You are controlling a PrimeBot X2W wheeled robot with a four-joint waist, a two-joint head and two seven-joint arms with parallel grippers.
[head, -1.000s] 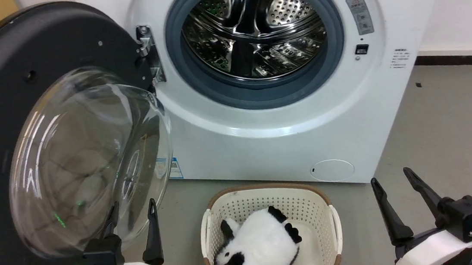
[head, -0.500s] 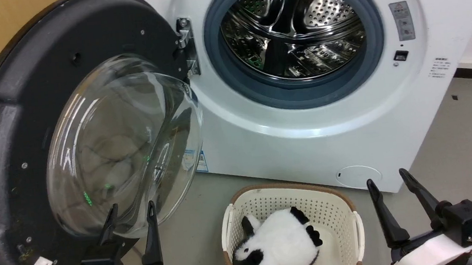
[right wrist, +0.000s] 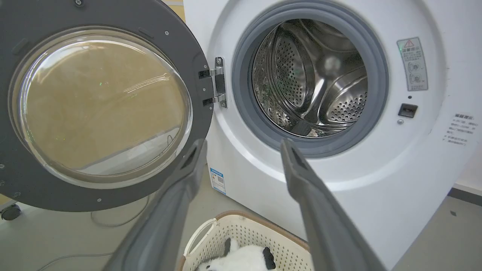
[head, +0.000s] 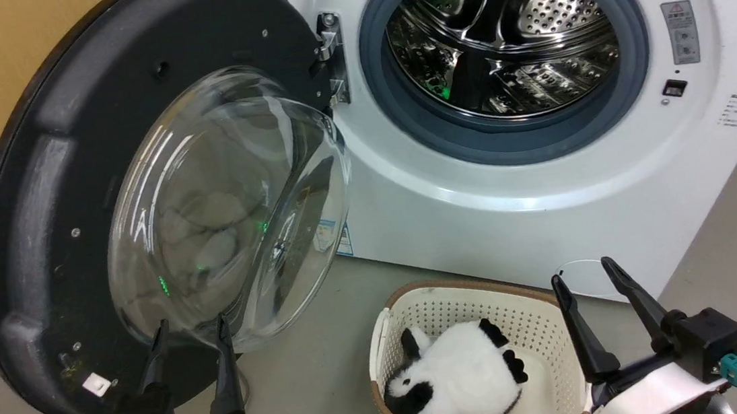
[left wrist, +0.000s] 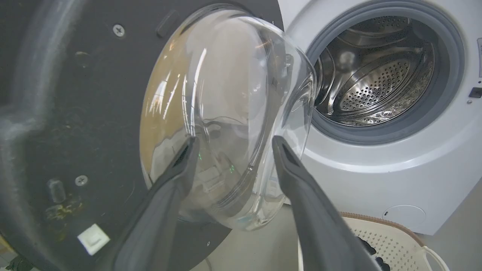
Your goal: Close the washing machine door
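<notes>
we risk our spread, empty left gripper (head: pixel 191 322) skidding off the bulging glass (head: pixel 226 200) of the round black-framed washing machine door (head: pixel 54 169) ahead.

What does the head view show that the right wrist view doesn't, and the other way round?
Head view: the left gripper, open, near the door. Right wrist view: a cable and a caster below the door. Both: the open door, the drum, the basket with the panda, and the open right gripper.
</notes>
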